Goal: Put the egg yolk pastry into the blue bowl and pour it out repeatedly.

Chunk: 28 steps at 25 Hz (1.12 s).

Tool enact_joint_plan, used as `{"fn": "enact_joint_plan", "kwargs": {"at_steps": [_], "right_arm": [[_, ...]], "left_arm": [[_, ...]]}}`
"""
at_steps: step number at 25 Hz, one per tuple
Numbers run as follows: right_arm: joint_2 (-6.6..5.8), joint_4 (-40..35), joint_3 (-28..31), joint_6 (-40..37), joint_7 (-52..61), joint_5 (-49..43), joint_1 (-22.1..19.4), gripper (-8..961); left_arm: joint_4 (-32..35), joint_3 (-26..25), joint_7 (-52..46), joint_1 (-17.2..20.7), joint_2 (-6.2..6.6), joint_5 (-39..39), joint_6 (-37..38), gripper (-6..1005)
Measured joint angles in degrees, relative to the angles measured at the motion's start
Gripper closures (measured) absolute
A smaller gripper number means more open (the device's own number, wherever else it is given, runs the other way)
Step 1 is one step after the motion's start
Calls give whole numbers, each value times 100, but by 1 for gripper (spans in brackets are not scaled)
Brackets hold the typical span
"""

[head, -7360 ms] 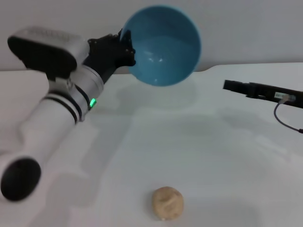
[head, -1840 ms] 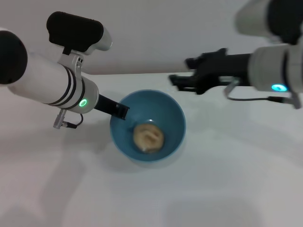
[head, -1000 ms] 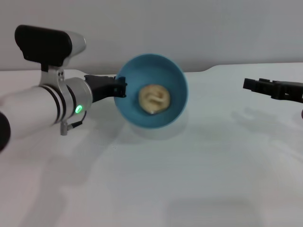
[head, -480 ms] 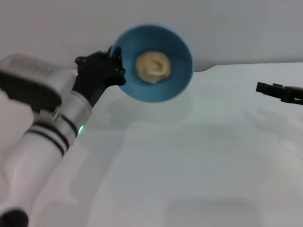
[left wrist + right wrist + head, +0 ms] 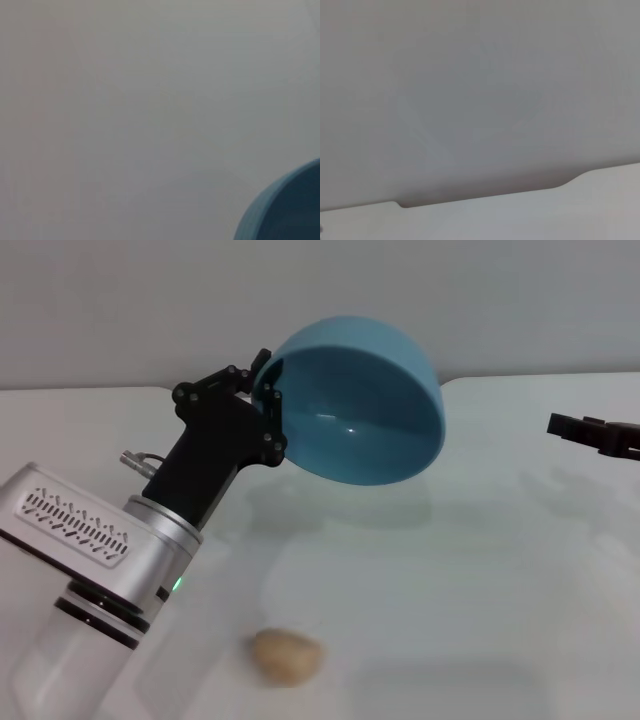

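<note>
Since half a second ago, the egg yolk pastry [image 5: 288, 657] has left the bowl and now lies on the white counter [image 5: 480, 590] near its front edge, well apart from everything else. Largest in the head view is the left arm, white and silver, reaching up from the front left corner. Its black left end effector [image 5: 268, 405] is pinched on the rim of the blue bowl [image 5: 360, 410], which is held in the air over the middle of the counter toward the back edge, tipped steeply so its glossy, empty inside faces down and forward. In the left wrist view only a curved slice of the bowl [image 5: 287, 210] shows. The right end effector [image 5: 590, 432] hovers at the counter's right edge; whether its fingers are spread or pressed together cannot be told.
</note>
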Motion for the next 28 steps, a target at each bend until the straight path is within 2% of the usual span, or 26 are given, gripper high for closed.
{"fn": "enact_joint_plan", "kwargs": {"at_steps": [8, 12, 18, 21, 23, 24, 25, 26, 28], "right_arm": [[-14, -278, 27, 83, 159, 99, 39, 413], [-93, -676, 292, 496, 449, 210, 251, 413], [-67, -726, 374, 986, 496, 227, 432, 414], [-54, -796, 382, 1241, 517, 254, 581, 415], [-53, -914, 361, 1430, 544, 316, 703, 415], [-52, -1010, 340, 1581, 601, 353, 794, 415], [-54, -1099, 323, 1716, 679, 369, 883, 415], [-61, -1192, 312, 1859, 759, 369, 988, 416], [-80, -1330, 292, 2075, 825, 310, 1194, 416]], "left_arm": [[28, -11, -78, -105, -16, -80, -285, 986], [317, -71, -86, -153, 19, -360, -908, 985], [838, -504, -82, -203, 39, -425, -1976, 985], [1297, -925, -59, -147, 52, -417, -2896, 985], [1723, -1358, -70, -68, 53, -424, -3797, 985], [2107, -1761, -83, -11, 47, -427, -4634, 986], [2107, -1761, -83, -11, 47, -427, -4634, 986], [2328, -2012, -85, 9, 45, -427, -5204, 986], [2537, -2318, -99, -11, 40, -435, -5813, 986]]}}
